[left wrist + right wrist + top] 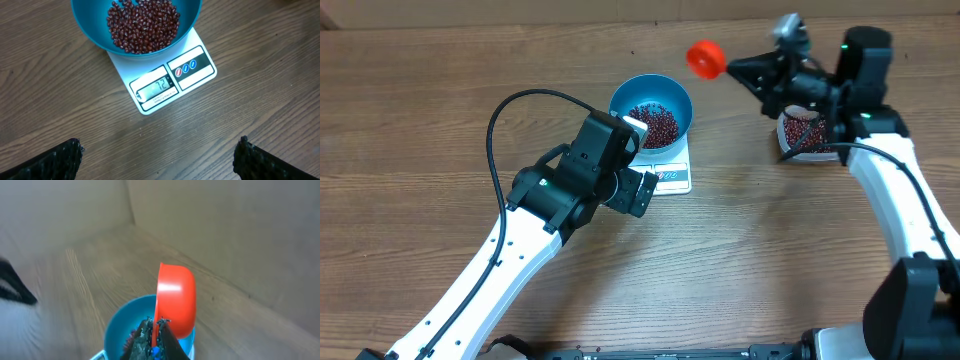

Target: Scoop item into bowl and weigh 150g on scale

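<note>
The round blue bowl [630, 92] of small dark red beans [142, 25] sits on the white scale [167, 80]. The right hand [156, 337], closed on an orange plastic scoop [175, 300], should add little portions slowly; the left hand [159, 145] hovers wide open, empty.

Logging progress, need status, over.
Left gripper open, near scale. Right gripper shut on red scoop, aloft. Bowl of beans on scale, display 72. Nothing blocking.

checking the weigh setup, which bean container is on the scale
The blue bowl, resting on the white scale; the clear tub stands off it, partly under the right arm.
</note>
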Controlling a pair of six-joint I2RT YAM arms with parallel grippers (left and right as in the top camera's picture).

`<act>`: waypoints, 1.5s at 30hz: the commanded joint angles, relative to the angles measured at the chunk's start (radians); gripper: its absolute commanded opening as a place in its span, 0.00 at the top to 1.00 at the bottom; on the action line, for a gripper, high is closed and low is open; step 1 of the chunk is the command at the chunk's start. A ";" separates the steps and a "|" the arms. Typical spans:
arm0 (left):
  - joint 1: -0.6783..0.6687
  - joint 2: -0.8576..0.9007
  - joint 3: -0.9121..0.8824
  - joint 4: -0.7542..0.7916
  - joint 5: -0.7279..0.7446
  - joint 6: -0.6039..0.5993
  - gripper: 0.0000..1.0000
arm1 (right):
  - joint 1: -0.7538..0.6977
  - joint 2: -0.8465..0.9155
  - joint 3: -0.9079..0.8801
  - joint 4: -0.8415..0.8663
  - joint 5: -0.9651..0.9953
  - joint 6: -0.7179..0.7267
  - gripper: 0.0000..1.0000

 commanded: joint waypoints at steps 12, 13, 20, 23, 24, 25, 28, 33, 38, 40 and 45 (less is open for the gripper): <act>-0.002 0.008 0.012 0.000 0.004 0.023 0.00 | -0.227 -0.029 -0.002 -0.252 0.186 0.400 0.96; -0.002 0.008 0.012 0.000 0.004 0.023 0.00 | -0.233 -0.030 -0.002 -0.284 0.226 0.391 0.96; -0.002 0.008 0.012 0.000 0.004 0.023 0.00 | -0.238 -0.031 0.003 -0.409 0.457 0.381 0.96; -0.002 0.008 0.012 0.000 0.004 0.023 0.00 | -0.238 -0.032 0.005 -0.446 0.522 0.381 0.96; -0.002 0.008 0.012 0.000 0.004 0.023 0.01 | -0.238 -0.032 0.005 -0.452 0.531 0.379 0.96; -0.002 0.008 0.012 0.000 0.004 0.023 0.00 | -0.238 -0.032 0.005 -0.463 0.536 0.370 0.96; -0.002 0.008 0.012 0.000 0.004 0.023 0.00 | -0.238 -0.032 0.007 -0.485 0.543 0.363 0.96; -0.002 0.008 0.012 0.000 0.004 0.023 0.01 | -0.238 -0.040 0.054 -0.588 0.636 0.363 0.96; -0.002 0.008 0.012 0.000 0.004 0.023 0.01 | -0.238 -0.071 0.069 -0.644 0.694 0.364 0.96; -0.002 0.008 0.012 0.000 0.004 0.023 0.00 | -0.238 -0.086 0.069 -0.647 0.696 0.364 0.96; -0.002 0.008 0.012 0.000 0.004 0.023 0.00 | -0.238 -0.123 0.069 -0.652 0.695 0.364 0.96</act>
